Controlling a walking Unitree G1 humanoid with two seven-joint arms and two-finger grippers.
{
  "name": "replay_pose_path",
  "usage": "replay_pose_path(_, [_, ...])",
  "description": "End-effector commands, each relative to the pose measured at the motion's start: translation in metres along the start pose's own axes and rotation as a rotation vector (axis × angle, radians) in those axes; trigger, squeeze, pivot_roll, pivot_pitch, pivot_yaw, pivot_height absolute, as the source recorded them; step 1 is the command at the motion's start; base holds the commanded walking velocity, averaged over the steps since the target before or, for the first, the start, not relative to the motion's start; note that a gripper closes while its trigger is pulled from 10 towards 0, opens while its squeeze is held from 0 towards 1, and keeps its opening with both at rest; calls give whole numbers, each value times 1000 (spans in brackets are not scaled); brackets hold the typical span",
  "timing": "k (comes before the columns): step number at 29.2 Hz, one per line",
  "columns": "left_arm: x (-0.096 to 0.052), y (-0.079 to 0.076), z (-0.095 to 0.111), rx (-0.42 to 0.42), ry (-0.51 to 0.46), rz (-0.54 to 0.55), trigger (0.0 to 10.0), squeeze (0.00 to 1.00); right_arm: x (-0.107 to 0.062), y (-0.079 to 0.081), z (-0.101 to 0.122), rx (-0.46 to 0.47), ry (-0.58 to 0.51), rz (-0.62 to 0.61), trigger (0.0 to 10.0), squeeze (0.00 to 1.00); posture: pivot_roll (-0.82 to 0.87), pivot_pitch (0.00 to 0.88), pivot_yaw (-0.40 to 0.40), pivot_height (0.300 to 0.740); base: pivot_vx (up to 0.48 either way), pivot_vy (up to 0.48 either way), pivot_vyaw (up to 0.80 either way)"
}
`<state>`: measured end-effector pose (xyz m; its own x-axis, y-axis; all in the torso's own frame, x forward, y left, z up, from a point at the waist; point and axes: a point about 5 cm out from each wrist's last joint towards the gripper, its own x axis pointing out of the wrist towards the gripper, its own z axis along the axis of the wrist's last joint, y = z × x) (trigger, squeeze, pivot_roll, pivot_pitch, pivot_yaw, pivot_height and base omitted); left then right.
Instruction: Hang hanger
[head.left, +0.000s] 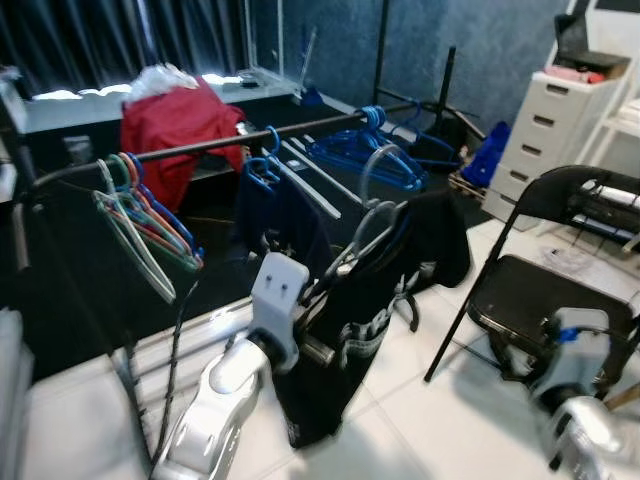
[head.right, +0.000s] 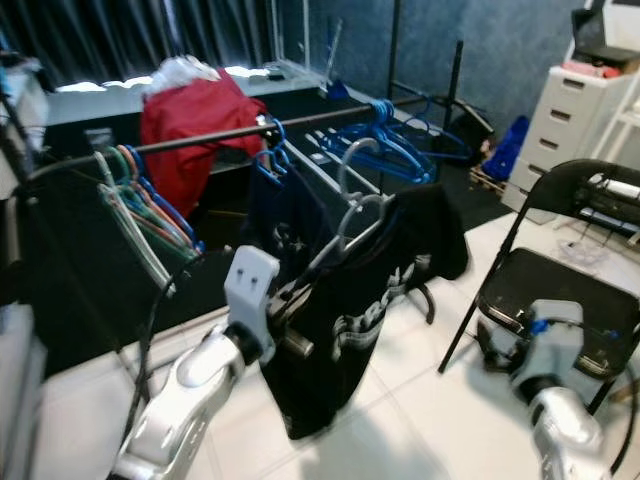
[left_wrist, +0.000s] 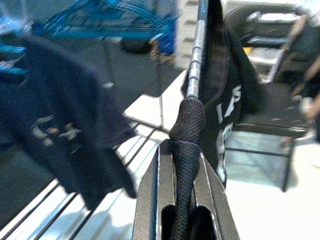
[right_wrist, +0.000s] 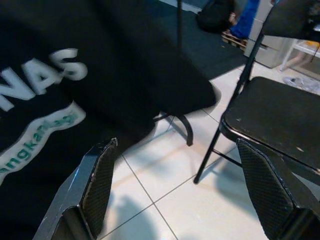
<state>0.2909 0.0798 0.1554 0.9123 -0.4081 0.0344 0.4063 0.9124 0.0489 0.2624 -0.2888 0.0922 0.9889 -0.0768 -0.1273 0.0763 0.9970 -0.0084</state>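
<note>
The left arm (head.left: 215, 400) rises from the lower edge toward one o'clock, its left gripper (left_wrist: 182, 165) pinched tight on a hanger (head.left: 365, 235). The right arm (head.right: 560, 425) sits low at five o'clock, its right gripper (right_wrist: 185, 185) held with fingers (right_wrist: 100, 185) spread wide.

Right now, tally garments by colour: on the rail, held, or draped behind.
Black T-shirt on grey hanger, gripped by left gripper: 1
Navy T-shirt on blue hanger, on black rail: 1
Red cloth heap behind: 1
Total: 3
</note>
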Motion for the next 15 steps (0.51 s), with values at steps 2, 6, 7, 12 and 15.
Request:
replay_pose_path(2, [3, 14, 5, 83, 57, 173, 10000, 0, -2, -1, 6, -9, -15, 8, 10000, 0, -87, 14, 6, 740, 429, 0, 0])
replay_pose_path(6, [-4, 46, 6, 76, 90, 368, 10000, 0, -4, -5, 6, -4, -21, 1, 10000, 0, -87, 17, 7, 740, 407, 0, 0])
replay_pose_path(7, [-4, 46, 6, 76, 90, 368, 10000, 0, -4, -5, 6, -4, -21, 1, 10000, 0, -87, 17, 7, 740, 390, 0, 0])
replay_pose_path(12, [-15, 69, 12, 71, 81, 509, 10000, 0, -5, -8, 4, -8, -12, -3, 10000, 0, -82, 18, 8, 740, 156, 0, 0])
replay_pose_path(15, [-27, 83, 9, 93, 136, 629, 10000, 0, -4, -9, 3, -13, -2, -4, 10000, 0, -80, 17, 7, 740, 0, 0, 0])
